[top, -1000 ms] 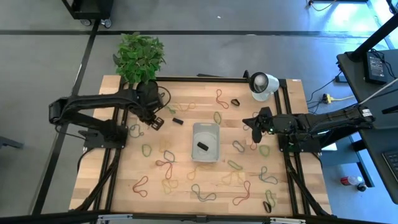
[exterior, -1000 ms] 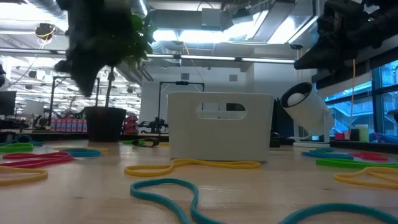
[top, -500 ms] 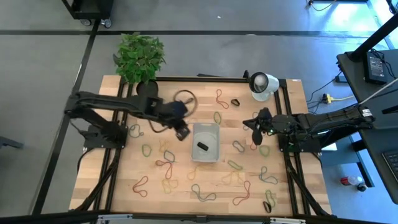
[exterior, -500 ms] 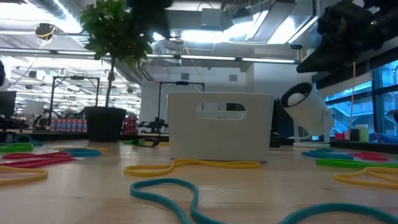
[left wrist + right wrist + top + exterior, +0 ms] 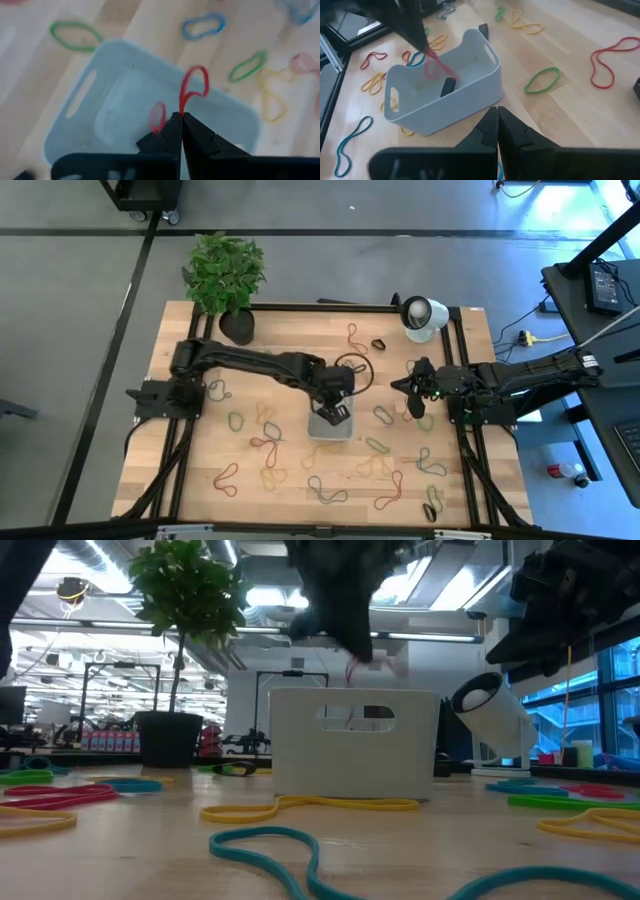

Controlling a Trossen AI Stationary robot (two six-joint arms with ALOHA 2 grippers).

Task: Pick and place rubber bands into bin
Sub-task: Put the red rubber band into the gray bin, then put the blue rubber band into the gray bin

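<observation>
My left gripper (image 5: 338, 414) hovers over the bin (image 5: 331, 434), a pale grey tray in the middle of the table, and is shut on a red rubber band (image 5: 194, 82). In the right wrist view the band (image 5: 435, 67) dangles over the bin's (image 5: 470, 75) inside, where a dark piece (image 5: 448, 86) lies on the bottom. Several other rubber bands (image 5: 268, 442) in many colours lie loose on the wood all around. My right gripper (image 5: 409, 392) waits shut at the table's right side, holding nothing. My left gripper pinches the red rubber band between its two fingertips, at the stretch (image 5: 182, 109) just past them. The fingers come from above, slanting down. One loop (image 5: 195, 80) sticks out beyond the tips and another (image 5: 158, 116) shows beside a finger. The band hangs slack, clear of the bin.
A potted plant (image 5: 225, 275) stands at the far left corner and a round white lamp-like object (image 5: 422, 315) at the far right. In the low view a yellow band (image 5: 310, 805) and a teal one (image 5: 300, 850) lie in front of the bin (image 5: 350, 745).
My left gripper has swung from near the plant toward the table's right, reaching out until it stands over the bin, and has rolled on the way. It has stayed shut.
</observation>
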